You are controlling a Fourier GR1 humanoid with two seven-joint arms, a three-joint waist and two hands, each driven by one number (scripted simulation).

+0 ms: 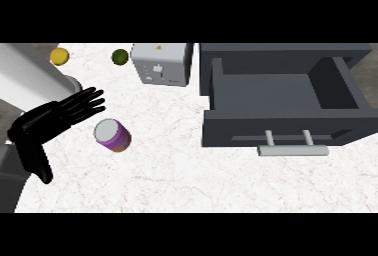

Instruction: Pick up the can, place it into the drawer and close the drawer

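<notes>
The can (pixel 113 135), purple with a silvery top, stands a little tilted on the white marble counter (pixel 184 175), left of centre. My left hand (pixel 55 117) hovers just left of it and slightly behind, open, its fingers (pixel 88 102) stretched toward the can without touching it and its thumb pointing down toward the front edge. The dark grey drawer (pixel 210 95) is pulled out at the right, open, with nothing inside. Its light grey handle (pixel 292 149) faces the front. My right hand does not show.
A silver toaster (pixel 161 64) stands at the back, just left of the drawer. A yellow lemon (pixel 59 55) and a green lime (pixel 119 56) lie at the back left. My grey left forearm (pixel 26 75) covers the back left corner.
</notes>
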